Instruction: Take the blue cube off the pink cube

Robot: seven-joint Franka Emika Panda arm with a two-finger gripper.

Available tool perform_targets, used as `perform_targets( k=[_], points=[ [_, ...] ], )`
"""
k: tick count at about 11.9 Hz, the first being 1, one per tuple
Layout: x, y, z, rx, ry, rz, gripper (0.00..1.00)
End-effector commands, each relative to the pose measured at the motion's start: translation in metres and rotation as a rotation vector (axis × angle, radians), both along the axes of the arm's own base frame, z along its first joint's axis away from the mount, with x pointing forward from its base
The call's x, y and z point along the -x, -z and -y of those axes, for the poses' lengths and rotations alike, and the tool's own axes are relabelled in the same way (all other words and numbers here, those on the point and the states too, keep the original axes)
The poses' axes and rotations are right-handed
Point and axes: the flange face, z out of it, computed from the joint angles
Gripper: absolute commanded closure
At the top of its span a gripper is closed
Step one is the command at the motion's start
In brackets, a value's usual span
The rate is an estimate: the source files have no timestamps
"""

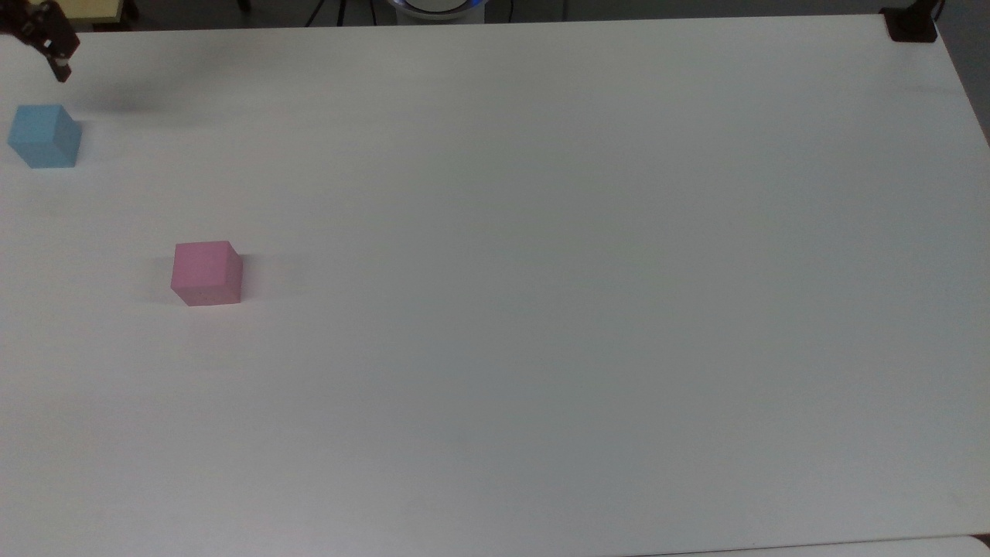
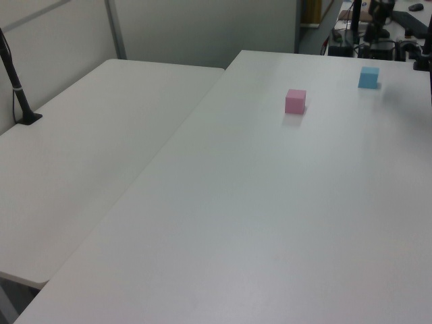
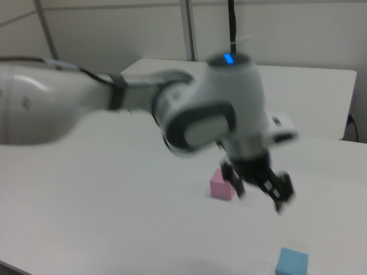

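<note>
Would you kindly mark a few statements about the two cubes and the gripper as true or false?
1. The blue cube sits on top of the pink cube. False: both rest on the table, well apart.
2. The gripper holds nothing. True.
3. In the top view, the blue cube lies nearer the top view's left edge than the pink cube. True.
4. The gripper is touching the pink cube. False: it hangs in the air, clear of both cubes.
</note>
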Motion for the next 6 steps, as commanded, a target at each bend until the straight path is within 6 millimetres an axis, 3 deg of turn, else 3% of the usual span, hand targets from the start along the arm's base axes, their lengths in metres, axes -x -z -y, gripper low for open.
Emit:
perform_targets(
  k=[1,3,5,6],
  points=[
    [-0.025,-0.077,-0.088,-0.085,0.158,0.012,0.00],
    [-0.040,-0.112,-0.148,-0.129,0.237,0.043,0.00],
    [-0.052,-0.126,-0.198,-0.155,0.269,0.053,0.00],
    [-0.055,-0.128,-0.213,-0.159,0.259,0.046,0.00]
  ],
)
